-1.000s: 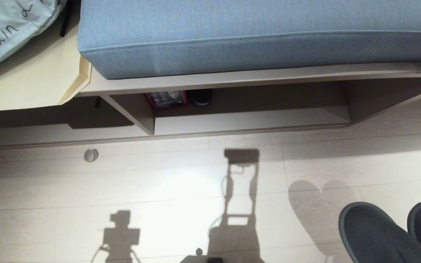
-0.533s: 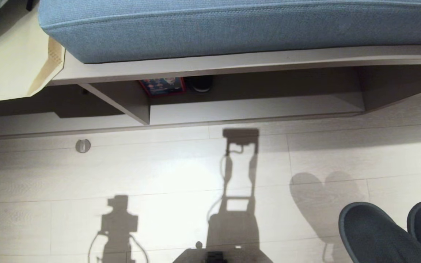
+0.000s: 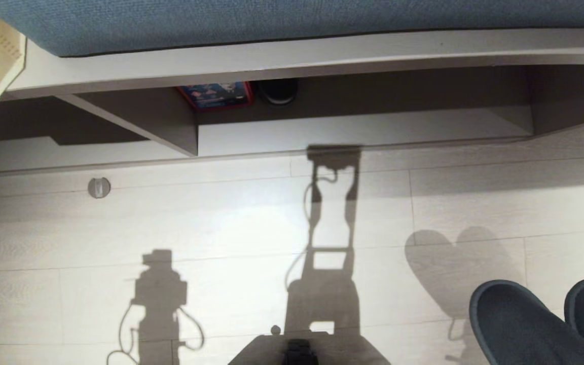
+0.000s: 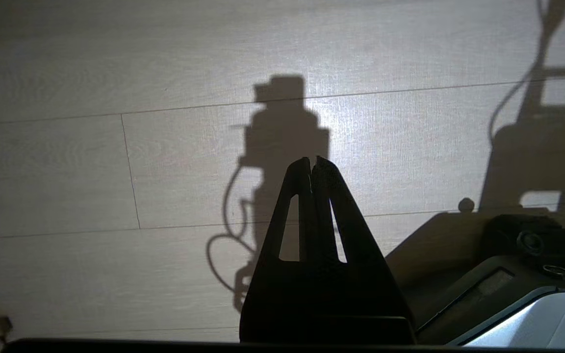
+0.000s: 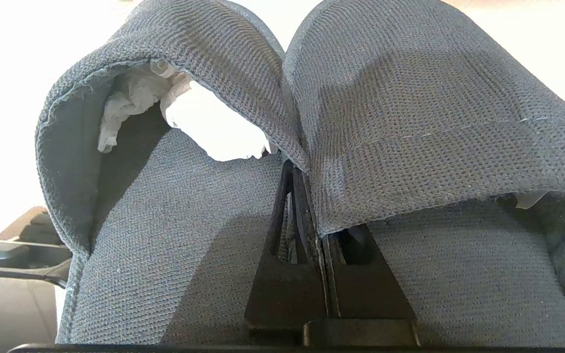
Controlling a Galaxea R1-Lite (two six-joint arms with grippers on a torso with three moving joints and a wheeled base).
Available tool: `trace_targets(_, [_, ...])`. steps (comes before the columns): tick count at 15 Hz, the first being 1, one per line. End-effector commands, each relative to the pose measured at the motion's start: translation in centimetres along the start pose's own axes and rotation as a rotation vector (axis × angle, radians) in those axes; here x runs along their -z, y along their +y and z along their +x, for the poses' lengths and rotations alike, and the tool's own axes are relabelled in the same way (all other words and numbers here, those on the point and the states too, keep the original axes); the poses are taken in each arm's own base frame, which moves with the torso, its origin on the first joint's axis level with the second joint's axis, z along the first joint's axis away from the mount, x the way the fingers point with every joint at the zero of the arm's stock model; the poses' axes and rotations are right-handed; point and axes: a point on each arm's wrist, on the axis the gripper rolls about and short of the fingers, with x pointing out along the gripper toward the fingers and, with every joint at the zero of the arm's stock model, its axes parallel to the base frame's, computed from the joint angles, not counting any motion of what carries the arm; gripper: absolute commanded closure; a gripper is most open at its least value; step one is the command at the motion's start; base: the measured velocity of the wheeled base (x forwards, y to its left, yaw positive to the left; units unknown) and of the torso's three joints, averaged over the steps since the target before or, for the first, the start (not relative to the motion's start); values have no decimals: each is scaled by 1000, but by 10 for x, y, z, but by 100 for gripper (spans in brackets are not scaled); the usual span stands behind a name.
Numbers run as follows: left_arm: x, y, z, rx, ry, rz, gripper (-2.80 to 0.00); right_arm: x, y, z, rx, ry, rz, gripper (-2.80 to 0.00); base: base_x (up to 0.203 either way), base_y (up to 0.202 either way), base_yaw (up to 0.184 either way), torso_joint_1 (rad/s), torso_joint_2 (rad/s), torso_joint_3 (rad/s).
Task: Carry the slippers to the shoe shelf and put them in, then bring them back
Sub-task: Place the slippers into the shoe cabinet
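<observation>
Grey knitted fabric of the slippers [image 5: 410, 147] is pinched between the closed right gripper [image 5: 307, 196], held above the floor [image 3: 221, 228] near the shoe shelf [image 3: 363, 134]. Carrying is judged underway; insertion comes next. The left gripper [image 4: 312, 164] is closed, empty. No writing is readable.

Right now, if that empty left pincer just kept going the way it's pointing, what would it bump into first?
Probably the pale wood-plank floor: the shut left pincer points at bare boards and its own shadow, with nothing visible between, though depth is hard to judge.
</observation>
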Motion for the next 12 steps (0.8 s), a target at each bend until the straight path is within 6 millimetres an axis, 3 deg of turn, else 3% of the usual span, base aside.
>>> trace_targets(1, [0,0,0,-1,0,0,0,0,0,0,-2,3,-1,0,0,0,0,1,2,-193])
trace_targets(12, [0,0,0,-1,-3,-2,0,0,0,0,-2,2,-1,0,0,0,0,1,3,-179])
